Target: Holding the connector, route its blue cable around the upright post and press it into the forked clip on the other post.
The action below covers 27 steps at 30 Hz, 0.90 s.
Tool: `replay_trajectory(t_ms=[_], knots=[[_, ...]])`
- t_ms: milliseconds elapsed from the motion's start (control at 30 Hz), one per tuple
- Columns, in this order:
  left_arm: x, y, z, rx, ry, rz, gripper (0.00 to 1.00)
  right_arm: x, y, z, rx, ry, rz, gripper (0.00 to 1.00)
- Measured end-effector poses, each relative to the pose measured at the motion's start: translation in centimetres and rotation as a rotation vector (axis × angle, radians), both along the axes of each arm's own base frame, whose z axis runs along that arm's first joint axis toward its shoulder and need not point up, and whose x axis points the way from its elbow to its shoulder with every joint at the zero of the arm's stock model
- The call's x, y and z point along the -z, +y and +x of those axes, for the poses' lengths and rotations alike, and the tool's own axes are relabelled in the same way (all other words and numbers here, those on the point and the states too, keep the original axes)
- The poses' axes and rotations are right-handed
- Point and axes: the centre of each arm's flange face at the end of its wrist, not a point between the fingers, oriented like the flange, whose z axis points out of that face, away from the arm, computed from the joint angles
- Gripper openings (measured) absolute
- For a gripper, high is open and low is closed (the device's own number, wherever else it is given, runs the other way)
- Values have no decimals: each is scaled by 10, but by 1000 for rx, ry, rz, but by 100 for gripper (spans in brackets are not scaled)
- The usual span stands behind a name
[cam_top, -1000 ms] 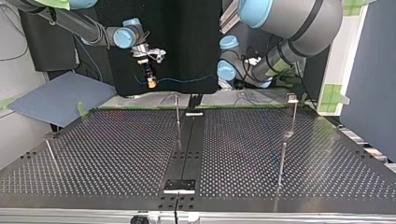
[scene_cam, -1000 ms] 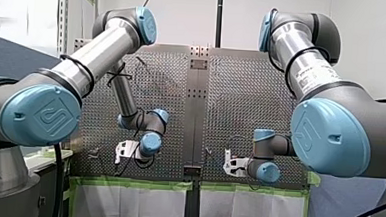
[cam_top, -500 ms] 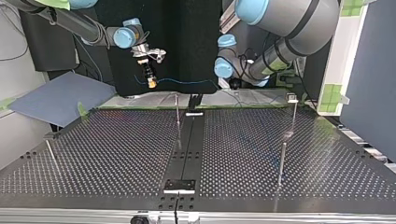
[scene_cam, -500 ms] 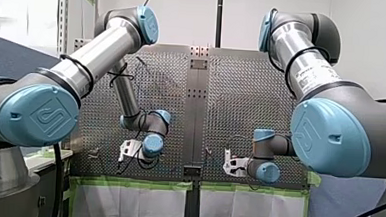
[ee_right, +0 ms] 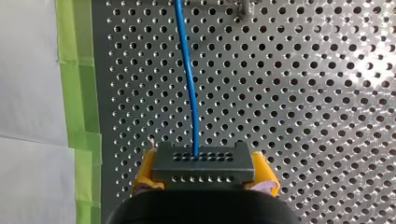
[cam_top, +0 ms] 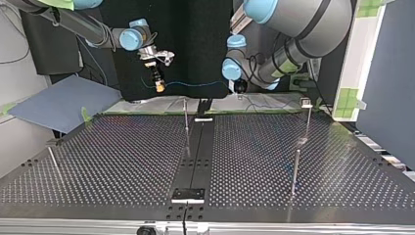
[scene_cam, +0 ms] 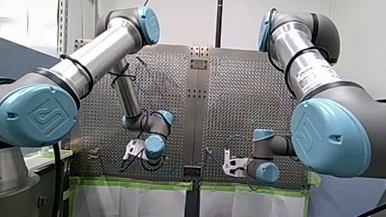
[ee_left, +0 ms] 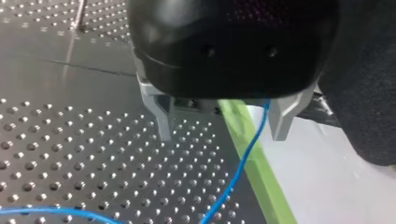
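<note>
Blue cable (ee_right: pixel 189 79): strung along bench (cam_top: pixel 122 161) edge nearest the arms, post (cam_top: pixel 186 122) not yet rounded. Connector (ee_right: pixel 203 163): pinched in right jaws. Left jaws: spread, newly slid in astride cable, likely to guide it

I'm seeing a perforated metal tabletop (ee_right: pixel 327 116) with a dull sheen, a smooth blue cable (ee_right: pixel 189 84), a matt dark plastic connector (ee_right: pixel 203 165), and bare matt metal fingers (ee_left: pixel 164 114) on my left claw (ee_left: pixel 222 136).
</note>
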Motion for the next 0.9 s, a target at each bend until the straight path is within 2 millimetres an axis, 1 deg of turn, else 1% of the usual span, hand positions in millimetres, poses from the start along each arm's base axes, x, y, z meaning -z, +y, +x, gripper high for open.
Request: replay_trajectory(t_ms=[200,467,667,800,900], knots=[[14,1,6,16,42,63,100,0,1,1,-1,2,0,0],[22,-1,17,66,71,111,100,0,1,1,0,2,-1,0],[38,-15,16,111,111,125,100,0,1,1,-1,3,1,0],[51,-25,15,139,145,101,100,0,0,0,3,3,1,0],[55,-32,19,154,150,69,100,0,-2,-1,5,3,-1,0]])
